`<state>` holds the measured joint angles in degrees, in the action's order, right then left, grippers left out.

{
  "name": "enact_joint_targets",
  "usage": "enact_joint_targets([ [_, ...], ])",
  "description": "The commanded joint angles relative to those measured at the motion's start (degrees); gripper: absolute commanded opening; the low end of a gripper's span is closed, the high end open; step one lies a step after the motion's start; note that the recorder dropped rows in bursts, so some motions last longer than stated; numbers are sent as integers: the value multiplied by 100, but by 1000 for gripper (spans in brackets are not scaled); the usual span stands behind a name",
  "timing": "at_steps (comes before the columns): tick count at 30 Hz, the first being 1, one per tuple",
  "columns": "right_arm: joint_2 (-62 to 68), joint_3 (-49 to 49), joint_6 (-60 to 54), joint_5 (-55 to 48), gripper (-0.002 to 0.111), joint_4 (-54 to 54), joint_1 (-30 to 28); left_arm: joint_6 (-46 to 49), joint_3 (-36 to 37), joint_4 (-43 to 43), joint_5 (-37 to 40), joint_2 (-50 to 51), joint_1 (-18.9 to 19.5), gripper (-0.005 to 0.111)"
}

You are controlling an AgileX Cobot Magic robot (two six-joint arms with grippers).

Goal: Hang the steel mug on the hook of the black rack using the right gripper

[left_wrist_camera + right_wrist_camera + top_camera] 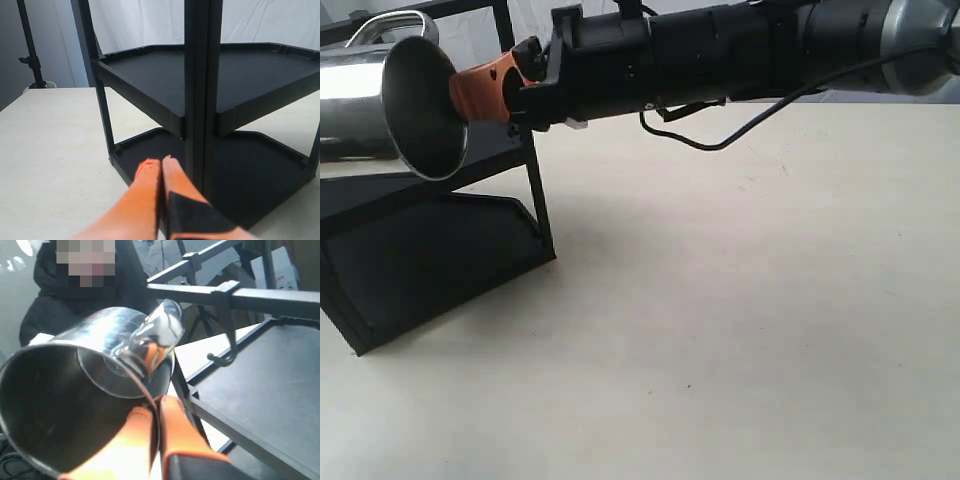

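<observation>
Far left of the exterior view: steel mug (380, 100) carried in the air on its side, mouth toward the camera, loop handle uppermost, level with the upper tier of the black rack (440, 250). Long axis roughly horizontal. Just to its right, right gripper (480, 90) clenched on the mug's rim, one orange finger inside the wall and one outside, arm stretching away to the right above the bare worktop (740, 300).

In the right wrist view, hook (226, 356) hanging from the rack's top bar (240, 296), apart from the mug and off to the side of its handle (165, 322); handle probably not yet over the hook tip, depth being hard to judge.

Left gripper (161, 167) closed on nothing, low beside the rack's front post, clearly the idle arm; right arm much nearer.
</observation>
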<state>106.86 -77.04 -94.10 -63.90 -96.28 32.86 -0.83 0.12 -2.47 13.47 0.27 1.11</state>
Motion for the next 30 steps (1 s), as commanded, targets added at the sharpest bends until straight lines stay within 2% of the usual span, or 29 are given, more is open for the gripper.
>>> enact_joint_targets([
  [1, 190, -44, -31, -531, -1, -96, -23, -12, -12, -15, -25, -27, -7, 2],
  [30, 748, -333, -533, -607, -1, -367, -23, -12, -12, -15, -25, -27, -7, 2],
])
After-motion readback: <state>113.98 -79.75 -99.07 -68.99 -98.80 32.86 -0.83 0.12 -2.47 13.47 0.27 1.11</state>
